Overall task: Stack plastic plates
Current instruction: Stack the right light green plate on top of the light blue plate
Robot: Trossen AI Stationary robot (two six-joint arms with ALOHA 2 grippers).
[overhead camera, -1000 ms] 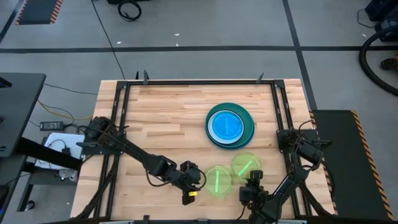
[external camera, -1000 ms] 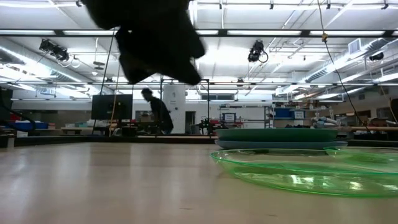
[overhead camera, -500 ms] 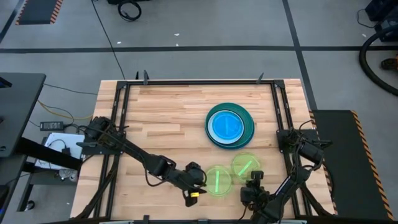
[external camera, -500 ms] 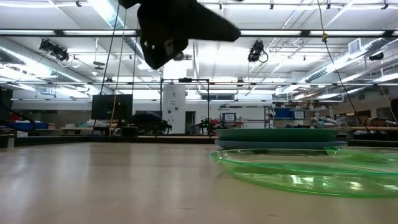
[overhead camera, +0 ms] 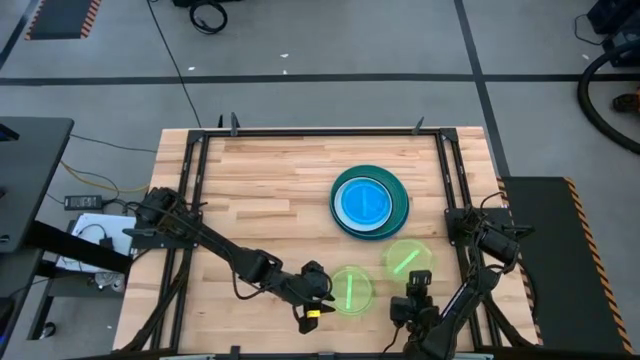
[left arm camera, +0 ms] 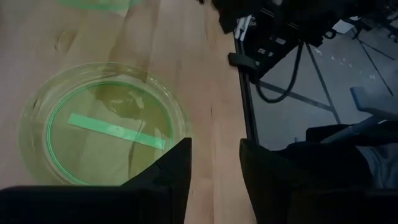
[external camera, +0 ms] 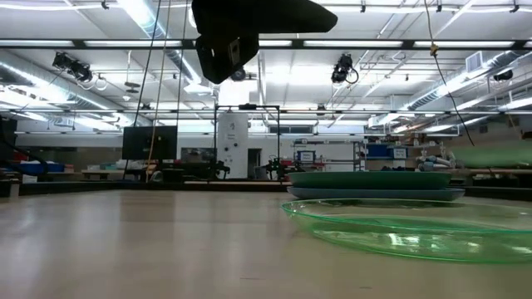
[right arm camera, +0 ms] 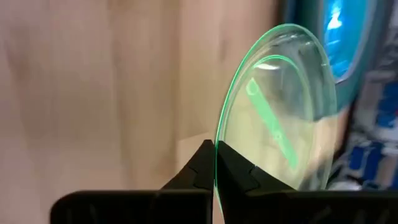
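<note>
A stack of plastic plates [overhead camera: 369,202], teal below and blue on top, rests on the table right of centre. A neon-green plate [overhead camera: 350,290] lies flat near the front edge, also seen in the left wrist view [left arm camera: 102,134] and the low view [external camera: 399,228]. My left gripper [overhead camera: 318,291] hovers open at its left rim, fingers [left arm camera: 180,165] just beside the rim. My right gripper [overhead camera: 414,292] is shut on a second neon-green plate [overhead camera: 407,258], which is raised off the table. My right gripper pinches the near rim [right arm camera: 216,155] of the second green plate between its two fingers, slanting down from the table's near side. The plate [right arm camera: 280,112] is lifted clear of the table and juts out beyond the fingertips toward the stack.
A dark metal frame [overhead camera: 320,131] runs around the table's far and side edges. Bare wood takes up the table's left and far parts. The right arm's base and cables [left arm camera: 280,31] stand at the table's right edge.
My right gripper has shut on the near rim of the right-hand green plate and raised it off the table, carrying it a little toward the right and far edges. My left gripper has shifted slightly right, toward the other green plate, staying open.
</note>
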